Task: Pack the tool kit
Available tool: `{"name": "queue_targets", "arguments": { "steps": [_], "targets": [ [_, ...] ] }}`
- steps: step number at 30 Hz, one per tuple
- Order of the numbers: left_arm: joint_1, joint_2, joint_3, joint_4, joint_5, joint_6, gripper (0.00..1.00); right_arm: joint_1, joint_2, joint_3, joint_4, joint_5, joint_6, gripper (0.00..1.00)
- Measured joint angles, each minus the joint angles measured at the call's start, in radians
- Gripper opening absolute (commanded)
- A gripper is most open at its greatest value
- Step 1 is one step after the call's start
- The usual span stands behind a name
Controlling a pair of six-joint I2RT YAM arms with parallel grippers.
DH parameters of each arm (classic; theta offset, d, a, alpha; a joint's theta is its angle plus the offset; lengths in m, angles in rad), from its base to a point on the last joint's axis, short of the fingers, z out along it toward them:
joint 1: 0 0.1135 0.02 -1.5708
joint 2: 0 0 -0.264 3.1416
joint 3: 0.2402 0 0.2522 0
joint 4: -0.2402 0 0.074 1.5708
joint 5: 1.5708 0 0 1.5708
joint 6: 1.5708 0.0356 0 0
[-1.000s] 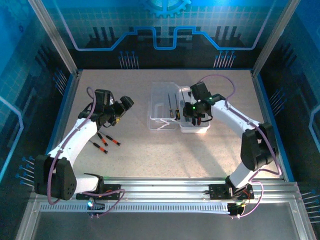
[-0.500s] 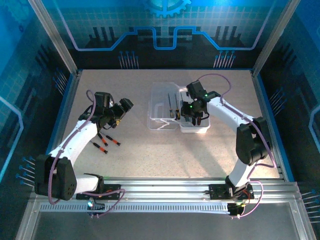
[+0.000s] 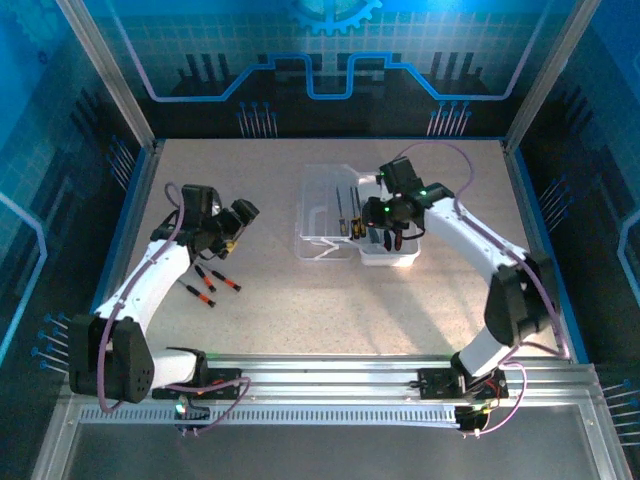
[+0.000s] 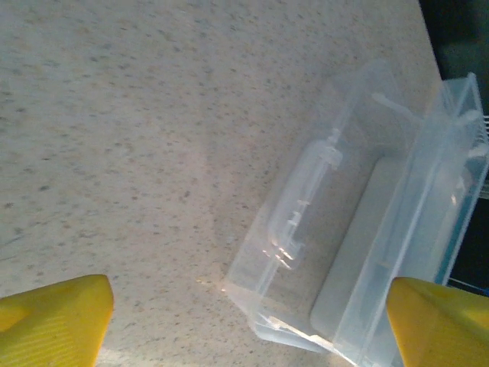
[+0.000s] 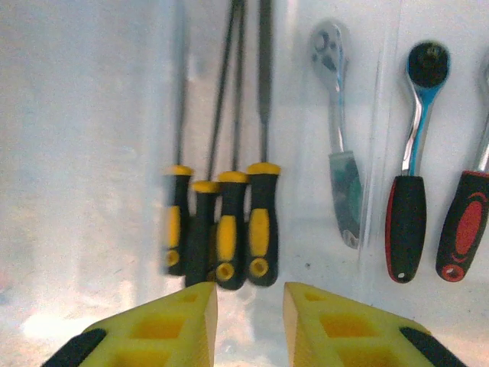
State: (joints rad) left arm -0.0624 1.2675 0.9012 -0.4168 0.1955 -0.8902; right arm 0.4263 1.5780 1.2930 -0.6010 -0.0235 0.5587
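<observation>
The tool kit's clear plastic case (image 3: pixel 318 200) lies open mid-table, also seen in the left wrist view (image 4: pixel 359 229). Several yellow-and-black screwdrivers (image 5: pixel 229 229) lie side by side inside it (image 3: pixel 350 215). Beside them are a silver ratchet wrench (image 5: pixel 340 176) and a red-and-black-handled ratchet (image 5: pixel 412 222). My right gripper (image 5: pixel 248 306) hovers just over the screwdriver handles (image 3: pixel 385 235), its jaws a little apart with nothing between them. My left gripper (image 3: pixel 240 215) hangs wide open above bare table, left of the case; one yellow finger (image 4: pixel 53 321) shows at the frame's bottom left.
A few red-handled screwdrivers (image 3: pixel 207 280) lie loose on the table below the left gripper. Another red-and-black handle (image 5: pixel 466 225) lies at the case's right side. Blue walls and metal posts (image 3: pixel 110 80) fence the table.
The right gripper's jaws have parted from shut and it has shifted slightly over the case. The left gripper has drifted a little left.
</observation>
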Motion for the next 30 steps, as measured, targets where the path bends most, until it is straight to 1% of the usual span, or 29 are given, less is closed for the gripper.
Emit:
{"name": "queue_targets", "arguments": {
  "steps": [3,4,6,7,11,14,17,20,24,30],
  "targets": [
    [0.046,-0.016,0.005,-0.083,-0.041,0.005,0.85,0.000,-0.127,-0.067,0.049,-0.018,-0.002,0.32],
    [0.064,-0.017,0.010,-0.117,-0.061,0.007,0.81,0.000,-0.168,-0.095,0.070,-0.029,-0.002,0.32],
    [0.098,-0.020,0.013,-0.174,-0.105,0.008,0.78,0.001,-0.227,-0.142,0.100,-0.048,0.002,0.32],
    [0.117,-0.023,0.012,-0.206,-0.125,0.008,0.74,0.001,-0.252,-0.170,0.121,-0.062,0.002,0.32],
    [0.195,-0.077,-0.032,-0.286,-0.193,-0.008,0.66,0.001,-0.296,-0.259,0.167,-0.098,0.005,0.32],
    [0.227,-0.130,-0.101,-0.328,-0.237,-0.027,0.59,0.001,-0.311,-0.309,0.188,-0.126,0.006,0.32],
    [0.253,-0.129,-0.154,-0.348,-0.254,-0.045,0.53,0.000,-0.322,-0.336,0.212,-0.152,0.007,0.32],
    [0.278,-0.084,-0.173,-0.347,-0.255,-0.055,0.52,-0.002,-0.336,-0.358,0.240,-0.181,0.010,0.32],
    [0.283,-0.002,-0.173,-0.332,-0.267,-0.055,0.50,-0.004,-0.358,-0.393,0.271,-0.218,0.018,0.32],
    [0.307,0.103,-0.173,-0.300,-0.288,-0.054,0.48,-0.016,-0.407,-0.446,0.291,-0.240,0.029,0.32]
  ]
}}
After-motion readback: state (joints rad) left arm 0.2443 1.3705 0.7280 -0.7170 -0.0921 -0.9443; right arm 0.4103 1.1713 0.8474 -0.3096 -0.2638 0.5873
